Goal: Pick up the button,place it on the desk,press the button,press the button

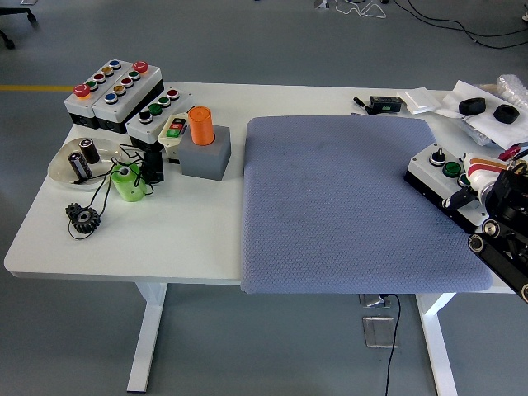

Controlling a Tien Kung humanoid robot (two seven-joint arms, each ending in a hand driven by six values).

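Button box, a white-lidded, black-based plastic control station (440,177) with a black knob and green pushbutton on top, sits at the right edge of the grey textured mat (346,206), tilted. Right hand (495,202), striped white with black fingers, grips its near right end; fingers curl around the housing. Judgement: rigid, fairly light, smooth-sided shell, so it may slip; best held across the side walls, clear of the buttons. Left arm is out of view.
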